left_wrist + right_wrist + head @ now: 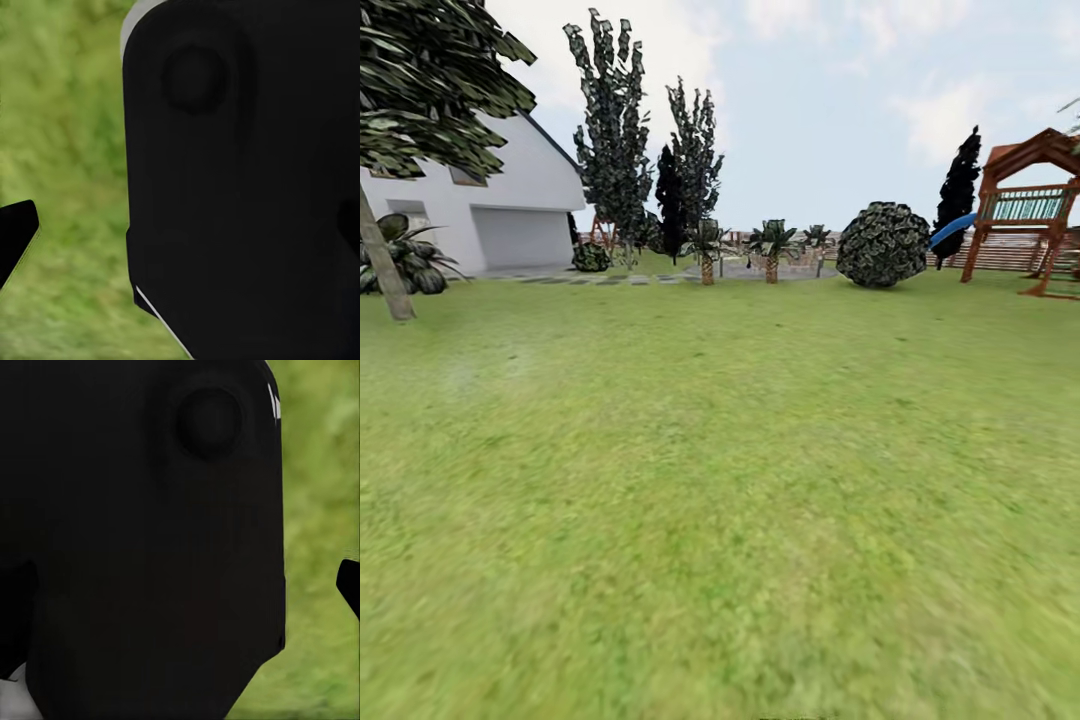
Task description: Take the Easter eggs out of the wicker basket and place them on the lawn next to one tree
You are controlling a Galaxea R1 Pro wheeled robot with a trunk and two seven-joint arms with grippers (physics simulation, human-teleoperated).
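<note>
Where the head view begins, mottled green lawn (720, 480) spreads flat and soft-looking toward the garden's far edge. Beyond it stand a slim tree (615, 140) with blocky speckled foliage, a round dark bush (883, 244), a white house (490, 200) and a wooden play frame (1030, 205) before a slatted fence (1000, 252). Smooth black casing (240, 187) blocks each wrist view, blurred grass beside it; I cannot tell either hand's state.

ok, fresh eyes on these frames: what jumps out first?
The wide green lawn fills the head view's foreground. Behind it, a white house stands far left, a round dark bush right of centre, and a wooden play set with a blue slide at the right edge. Both wrist views show dark robot housing over grass.
</note>
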